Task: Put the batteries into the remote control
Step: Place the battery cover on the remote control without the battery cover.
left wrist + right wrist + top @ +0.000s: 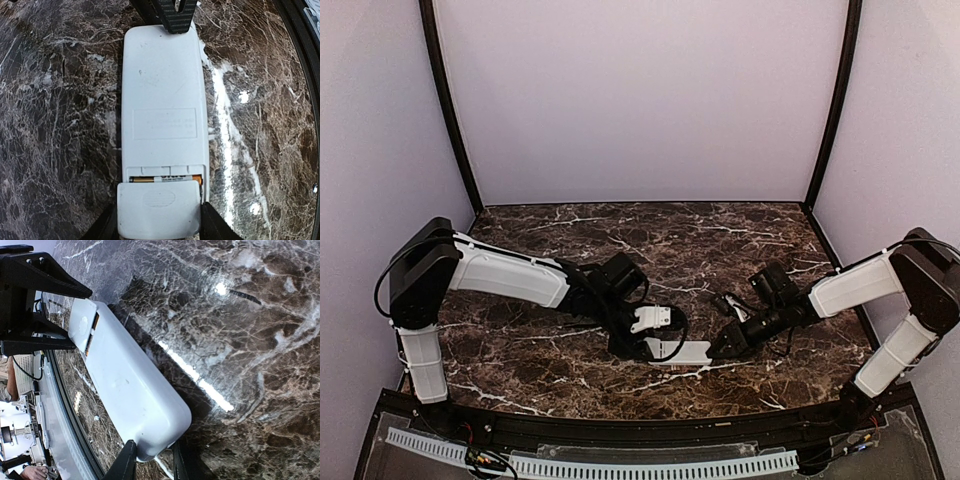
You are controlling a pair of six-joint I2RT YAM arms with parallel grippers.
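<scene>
The remote control (pixel 162 95) lies back-up on the marble table; it also shows in the top view (pixel 685 351) and the right wrist view (pixel 130 385). One battery (pixel 167 178), gold with a white label, shows in the open strip of the compartment, and as an orange sliver in the right wrist view (pixel 94 322). My left gripper (pixel 159 225) is shut on the small white cover piece (pixel 159 206), which overlaps the compartment's near end. My right gripper (pixel 152 459) is shut on the remote's opposite end; its fingers (pixel 175 17) show at the top of the left wrist view.
The dark marble table (pixel 720 250) spreads around the remote. The black front rail (pixel 620 430) runs just near of the remote. Both arms meet at the table's near middle, the left gripper (pixel 642 347) and the right gripper (pixel 722 348) at the remote's two ends.
</scene>
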